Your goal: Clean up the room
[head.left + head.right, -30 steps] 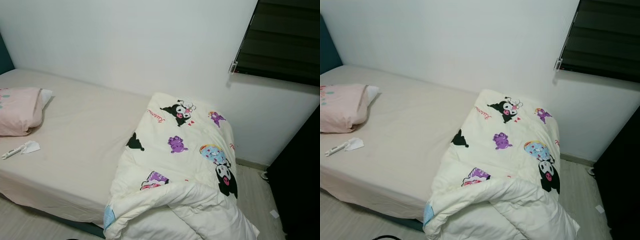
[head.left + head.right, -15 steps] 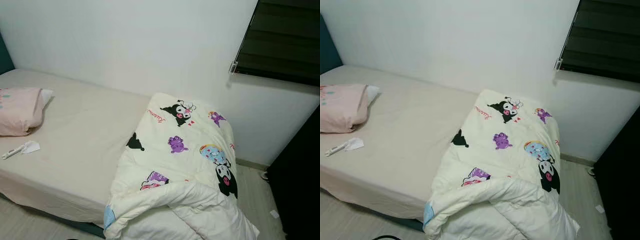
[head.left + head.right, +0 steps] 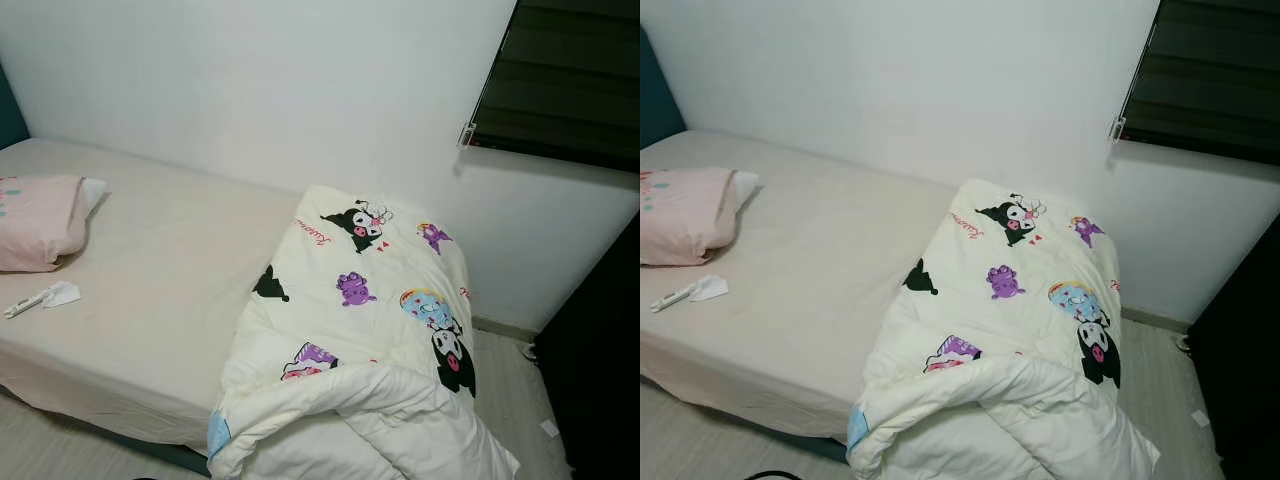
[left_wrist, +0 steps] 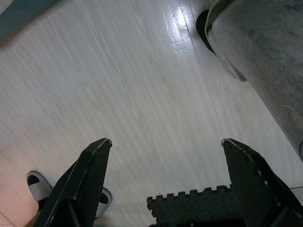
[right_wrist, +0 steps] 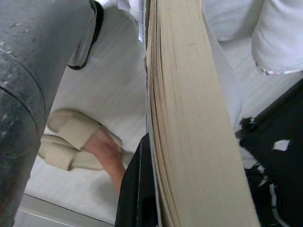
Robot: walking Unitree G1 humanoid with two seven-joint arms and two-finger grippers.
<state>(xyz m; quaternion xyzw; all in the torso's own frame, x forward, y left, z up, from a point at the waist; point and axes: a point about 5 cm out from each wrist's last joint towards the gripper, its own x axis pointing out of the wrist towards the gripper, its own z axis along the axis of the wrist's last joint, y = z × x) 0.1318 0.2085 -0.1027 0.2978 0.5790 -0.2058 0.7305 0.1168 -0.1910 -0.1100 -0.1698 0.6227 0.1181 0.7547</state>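
Clamping a book (image 5: 189,123) in my right gripper (image 5: 142,189), left gripper (image 4: 165,142) spread empty, bed (image 3: 170,290) ahead above both.

A cartoon-print white comforter (image 3: 370,330) is bunched at the bed's right end, spilling over the near edge.

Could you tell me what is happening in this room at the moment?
The robot stands facing a bed with a cartoon-print comforter bunched at its foot, a pink pillow at the head, and a crumpled tissue beside it. The right claw holds a book by its side, near a person's slippered foot. The left claw hangs open over the floor.
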